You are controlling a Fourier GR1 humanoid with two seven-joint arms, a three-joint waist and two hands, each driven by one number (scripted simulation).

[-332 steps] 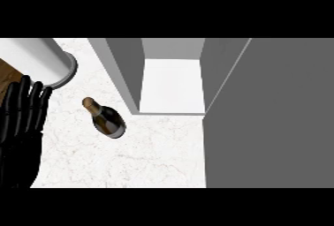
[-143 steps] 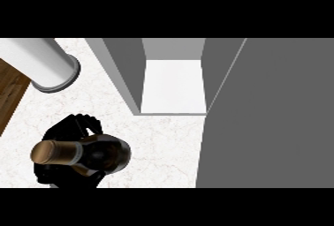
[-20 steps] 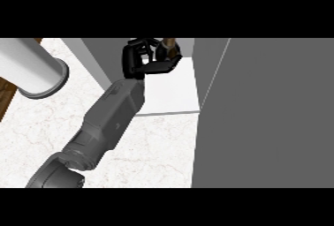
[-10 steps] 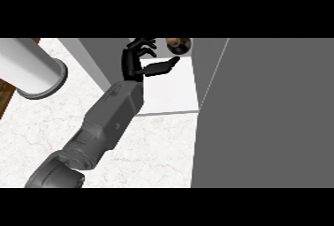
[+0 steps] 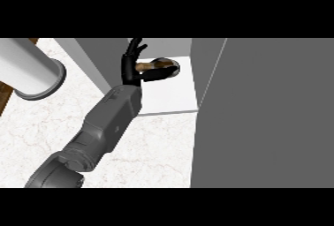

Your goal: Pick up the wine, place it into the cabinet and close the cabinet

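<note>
**Desk:** One thing first: where is the wine?

**Operator:** From my seat, the wine bottle [image 5: 164, 66] lies on its side at the back of the cabinet [image 5: 171, 95], on its white floor. The brown neck points toward the view's left and the dark body toward the right.

**Desk:** And the hand?

**Operator:** I see the left hand [image 5: 132, 66] inside the cabinet, right at the bottle's neck. Its fingers are straight and point up toward the view's top, and the thumb reaches out to the right along the bottle's near side. Nothing is curled round the bottle, so I read the hand as released. I can't tell whether the thumb touches the glass.

**Desk:** What about the arm?

**Operator:** The left forearm [image 5: 111, 119] runs up from the lower left, across the marble counter [image 5: 153, 154], and into the cabinet.

**Desk:** Is the cabinet shut?

**Operator:** No. The cabinet door [image 5: 274, 114] stands open and fills the right side as a grey panel. A white cylinder [image 5: 26, 73] sits at the far left, well apart from the hand.
</note>
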